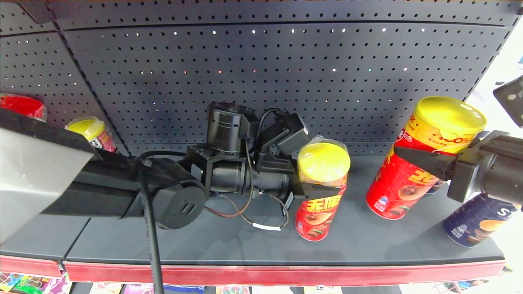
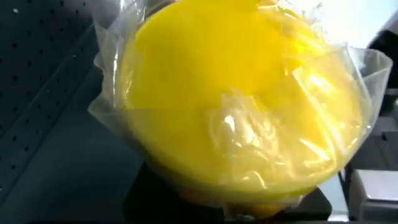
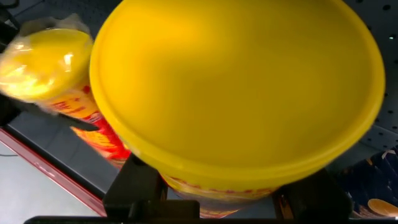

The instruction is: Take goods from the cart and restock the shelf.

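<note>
A slim red chip can (image 1: 320,212) with a plastic-wrapped yellow lid (image 2: 236,93) stands upright mid-shelf. My left gripper (image 1: 318,177) comes in from the left and is shut on its upper part, one black finger (image 1: 325,190) crossing its front. To the right, a wider red can (image 1: 402,183) with a yellow lid (image 3: 236,81) leans back toward the right, its base low over the shelf board. My right gripper (image 1: 427,153) is shut on it just under the lid. The slim can (image 3: 50,68) also appears beside it in the right wrist view.
The dark shelf board (image 1: 229,241) has a red front lip (image 1: 286,274) and a pegboard back (image 1: 261,81). A dark blue can (image 1: 474,220) leans at the far right corner. Behind the left arm stand a yellow-lidded can (image 1: 92,130) and a red pack (image 1: 20,106).
</note>
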Available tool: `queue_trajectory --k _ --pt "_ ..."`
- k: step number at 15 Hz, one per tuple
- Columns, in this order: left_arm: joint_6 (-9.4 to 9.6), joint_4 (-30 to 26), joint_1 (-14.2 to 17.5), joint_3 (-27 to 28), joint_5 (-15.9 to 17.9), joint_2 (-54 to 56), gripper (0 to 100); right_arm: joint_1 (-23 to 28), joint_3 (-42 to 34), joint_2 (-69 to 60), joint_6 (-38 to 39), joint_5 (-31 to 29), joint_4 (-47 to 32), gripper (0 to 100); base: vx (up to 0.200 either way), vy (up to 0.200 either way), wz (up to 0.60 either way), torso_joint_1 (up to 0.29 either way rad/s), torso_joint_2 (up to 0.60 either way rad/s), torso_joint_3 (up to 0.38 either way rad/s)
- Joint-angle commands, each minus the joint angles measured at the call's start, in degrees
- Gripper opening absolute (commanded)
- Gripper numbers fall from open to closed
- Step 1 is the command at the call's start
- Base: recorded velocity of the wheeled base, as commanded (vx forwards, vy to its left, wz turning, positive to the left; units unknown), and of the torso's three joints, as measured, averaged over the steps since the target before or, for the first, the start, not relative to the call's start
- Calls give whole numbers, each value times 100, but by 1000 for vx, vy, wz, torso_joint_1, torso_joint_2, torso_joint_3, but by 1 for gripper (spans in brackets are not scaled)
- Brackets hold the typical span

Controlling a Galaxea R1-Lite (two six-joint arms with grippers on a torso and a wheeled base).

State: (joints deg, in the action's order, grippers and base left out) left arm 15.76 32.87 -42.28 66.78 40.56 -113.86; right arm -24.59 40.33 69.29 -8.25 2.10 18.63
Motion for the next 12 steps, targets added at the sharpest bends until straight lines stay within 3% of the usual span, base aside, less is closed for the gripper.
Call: queue_trajectory --k 1,6,12 --pt "41 1 9 -192 31 259 0 -2 -7 -3 -1 1 1 0 0 0 0 0 0 0" --pt "375 1 106 -701 163 435 0 -2 -25 5 -1 1 1 0 0 0 0 0 0 0" --pt "375 -8 35 -895 181 567 0 -11 -25 -3 -1 -8 1 0 0 0 0 0 0 0"
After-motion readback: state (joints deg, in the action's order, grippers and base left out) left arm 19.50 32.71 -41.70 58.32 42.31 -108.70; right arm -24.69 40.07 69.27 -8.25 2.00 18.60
